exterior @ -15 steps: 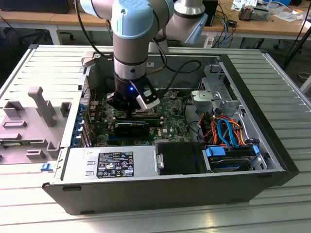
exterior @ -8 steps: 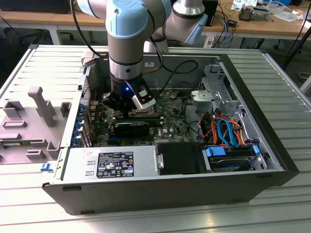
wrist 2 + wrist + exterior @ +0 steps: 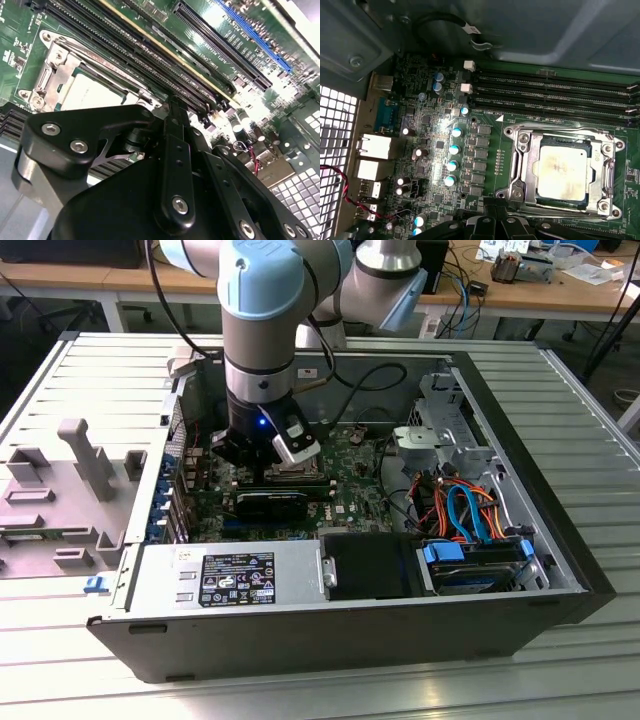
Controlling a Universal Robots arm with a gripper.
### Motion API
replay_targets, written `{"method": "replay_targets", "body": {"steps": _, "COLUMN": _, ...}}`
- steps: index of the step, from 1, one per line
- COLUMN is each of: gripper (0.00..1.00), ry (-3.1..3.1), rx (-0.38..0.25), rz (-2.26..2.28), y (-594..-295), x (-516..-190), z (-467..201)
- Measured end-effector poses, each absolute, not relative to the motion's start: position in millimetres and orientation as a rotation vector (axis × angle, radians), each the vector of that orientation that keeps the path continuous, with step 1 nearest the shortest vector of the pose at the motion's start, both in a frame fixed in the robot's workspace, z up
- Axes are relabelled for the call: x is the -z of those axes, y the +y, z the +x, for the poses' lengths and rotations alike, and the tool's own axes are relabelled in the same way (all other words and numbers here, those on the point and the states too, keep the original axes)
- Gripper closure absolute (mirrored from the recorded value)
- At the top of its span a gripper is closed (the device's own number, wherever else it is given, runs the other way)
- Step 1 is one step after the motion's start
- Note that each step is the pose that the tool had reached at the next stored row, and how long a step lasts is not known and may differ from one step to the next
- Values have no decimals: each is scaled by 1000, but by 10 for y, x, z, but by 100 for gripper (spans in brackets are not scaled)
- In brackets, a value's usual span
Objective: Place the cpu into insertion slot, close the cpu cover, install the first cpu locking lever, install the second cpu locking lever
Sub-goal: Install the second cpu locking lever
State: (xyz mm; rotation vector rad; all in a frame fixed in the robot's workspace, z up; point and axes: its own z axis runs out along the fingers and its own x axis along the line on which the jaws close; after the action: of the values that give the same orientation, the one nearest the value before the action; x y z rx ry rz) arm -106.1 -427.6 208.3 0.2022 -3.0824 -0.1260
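Cpu (image 3: 563,172) being seated in slot (image 3: 520,172), cover (image 3: 535,150) lying closed over it. Gripper (image 3: 172,107) being held just beside socket, fingers pinched narrow, nothing being gripped, likely for lever work.

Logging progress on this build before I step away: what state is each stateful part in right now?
cpu: seated in the insertion slot, metal top facing up.
cpu cover: closed down over the cpu's edges.
computer case: open, lying on its side.
memory slots: unfilled as far as the first wrist view shows.
gripper: hovering by the socket's edge.
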Motion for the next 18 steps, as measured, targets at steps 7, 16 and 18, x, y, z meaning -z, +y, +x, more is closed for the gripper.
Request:
{"method": "replay_targets", "body": {"steps": 7, "gripper": 89, "ry": -3081, "rx": 139, "rz": 217, "y": -4257, "x": -2063, "z": -1062}}
{"method": "replay_targets", "body": {"steps": 16, "gripper": 89, "ry": -3080, "rx": 155, "rz": 232, "y": -4249, "x": -2035, "z": -1061}}
{"method": "replay_targets", "body": {"steps": 18, "gripper": 89, "ry": -3079, "rx": 159, "rz": 236, "y": -4247, "x": -2028, "z": -1061}}
